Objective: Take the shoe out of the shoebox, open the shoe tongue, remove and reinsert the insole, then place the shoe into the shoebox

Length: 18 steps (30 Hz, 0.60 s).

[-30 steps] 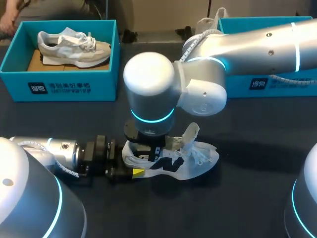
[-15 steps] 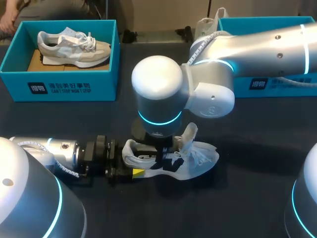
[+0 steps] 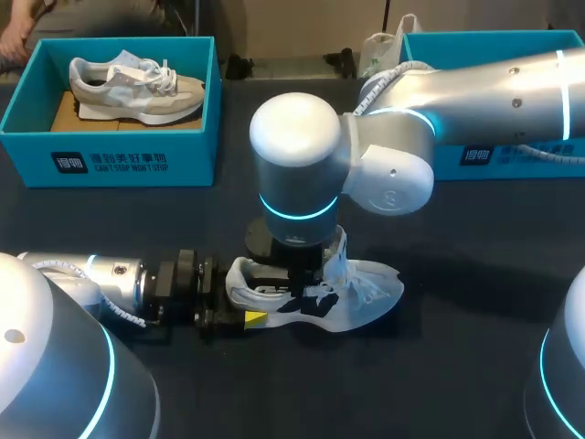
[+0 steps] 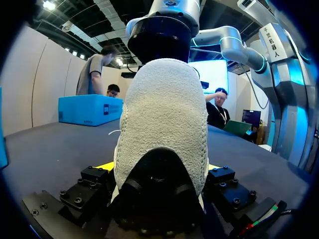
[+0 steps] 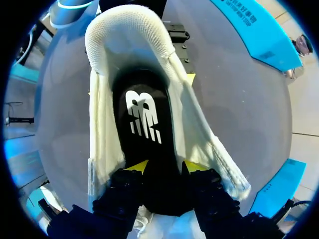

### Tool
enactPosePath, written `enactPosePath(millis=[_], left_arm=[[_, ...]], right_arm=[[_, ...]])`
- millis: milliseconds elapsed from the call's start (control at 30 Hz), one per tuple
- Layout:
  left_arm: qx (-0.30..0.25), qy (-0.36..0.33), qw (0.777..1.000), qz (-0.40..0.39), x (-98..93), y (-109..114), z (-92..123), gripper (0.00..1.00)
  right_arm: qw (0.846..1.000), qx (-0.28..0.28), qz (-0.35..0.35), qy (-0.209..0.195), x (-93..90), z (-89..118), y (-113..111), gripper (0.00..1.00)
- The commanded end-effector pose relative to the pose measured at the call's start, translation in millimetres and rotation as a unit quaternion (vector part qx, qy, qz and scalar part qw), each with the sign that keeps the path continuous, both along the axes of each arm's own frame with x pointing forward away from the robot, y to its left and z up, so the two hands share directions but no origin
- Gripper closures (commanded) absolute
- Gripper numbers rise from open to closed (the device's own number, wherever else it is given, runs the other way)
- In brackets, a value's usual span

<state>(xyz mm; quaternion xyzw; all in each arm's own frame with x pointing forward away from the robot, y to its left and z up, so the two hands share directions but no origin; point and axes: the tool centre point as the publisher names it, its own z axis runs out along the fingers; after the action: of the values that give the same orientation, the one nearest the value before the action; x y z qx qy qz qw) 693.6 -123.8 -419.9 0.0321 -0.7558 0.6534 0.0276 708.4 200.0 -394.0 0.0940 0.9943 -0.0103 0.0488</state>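
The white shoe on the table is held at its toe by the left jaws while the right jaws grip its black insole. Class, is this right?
Not quite: the left jaws hold the white shoe at its heel, not its toe, as the left wrist view shows. The right jaws are part open at the black insole, not gripping it.

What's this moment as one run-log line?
left claw: shut on heel of shoe | right claw: part open at insole inside shoe | shoe: on table

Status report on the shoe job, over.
Left gripper shut on white shoe at heel. Right gripper part open at black insole, inside shoe. Nothing blocking.
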Motion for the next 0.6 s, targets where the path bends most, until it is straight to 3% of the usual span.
enactPosePath(millis=[33, 300, 600], left_arm=[[0.0, 0.0, 1.0, 0.001, -0.5, 0.3, -0.5, 1.0], [0.0, 0.0, 1.0, 0.001, -0.5, 0.3, -0.5, 1.0], [0.0, 0.0, 1.0, 0.001, -0.5, 0.3, -0.5, 1.0]], right_arm=[[1.0, 0.005, 0.005, 0.021, 0.9, -13.1, 1.6, 0.58], [0.998, 0.008, 0.004, 0.061, -6.9, -27.4, 0.9, 0.6], [0.99, 0.008, 0.01, 0.142, -21.2, -40.5, 3.4, 0.62]])
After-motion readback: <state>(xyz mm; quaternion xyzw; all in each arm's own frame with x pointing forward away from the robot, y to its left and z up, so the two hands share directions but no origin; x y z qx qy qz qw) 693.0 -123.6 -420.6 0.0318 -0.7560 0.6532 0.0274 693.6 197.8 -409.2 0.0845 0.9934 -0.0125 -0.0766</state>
